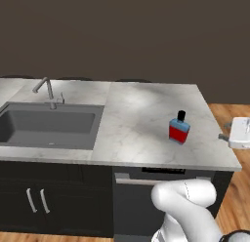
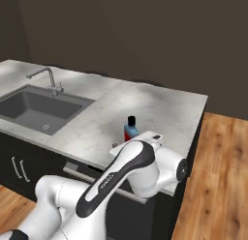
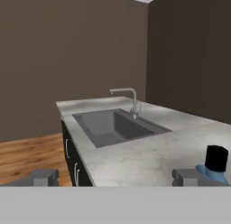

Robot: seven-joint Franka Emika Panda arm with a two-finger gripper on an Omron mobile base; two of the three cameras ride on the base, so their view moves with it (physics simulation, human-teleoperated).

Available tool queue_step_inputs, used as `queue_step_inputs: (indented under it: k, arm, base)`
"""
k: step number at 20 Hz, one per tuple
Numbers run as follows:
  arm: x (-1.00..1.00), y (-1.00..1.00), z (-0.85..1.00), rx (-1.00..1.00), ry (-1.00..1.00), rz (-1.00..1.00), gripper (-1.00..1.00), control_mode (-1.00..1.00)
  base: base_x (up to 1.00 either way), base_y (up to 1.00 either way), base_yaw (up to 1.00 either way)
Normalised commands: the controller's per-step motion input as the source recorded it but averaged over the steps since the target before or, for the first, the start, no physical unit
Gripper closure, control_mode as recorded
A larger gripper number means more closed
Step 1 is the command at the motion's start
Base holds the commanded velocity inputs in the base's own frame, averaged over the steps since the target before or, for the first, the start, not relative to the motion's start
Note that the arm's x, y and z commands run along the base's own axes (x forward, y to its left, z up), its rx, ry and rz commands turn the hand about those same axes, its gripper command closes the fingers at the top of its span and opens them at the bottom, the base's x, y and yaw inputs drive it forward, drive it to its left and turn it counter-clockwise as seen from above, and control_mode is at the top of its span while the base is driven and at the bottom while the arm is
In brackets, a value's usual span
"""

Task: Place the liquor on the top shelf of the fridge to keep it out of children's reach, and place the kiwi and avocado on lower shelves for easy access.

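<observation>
Right of the sink (image 1: 46,124) on the worktop (image 1: 132,124), liquor (image 1: 179,129) stands upright near the front edge; gripper (image 3: 115,177) beside it, jaws wide open, holding nothing.

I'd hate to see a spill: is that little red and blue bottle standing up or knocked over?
Standing up. The bottle rests on its red base on the counter, black cap pointing straight up, with nothing touching it.

Liquor (image 2: 131,129) lower body hid behind arm in right base view, cut off at hand view's bottom edge w/ cap showing; sink (image 1: 44,125) cropped at left base view's left edge.
</observation>
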Motion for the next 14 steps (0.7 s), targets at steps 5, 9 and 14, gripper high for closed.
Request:
queue_step_inputs:
  k: [5,9,14]
  arm:
    - [0.24,0.23,0.00,0.00,0.00,-0.18,-1.00,-1.00]
    - [0.21,0.31,0.00,0.00,0.00,-0.21,-1.00,-1.00]
    - [0.23,0.21,0.00,0.00,0.00,-0.14,-1.00,-1.00]
  base:
    - [0.00,0.00,0.00]
    - [0.00,0.00,0.00]
    - [0.00,0.00,0.00]
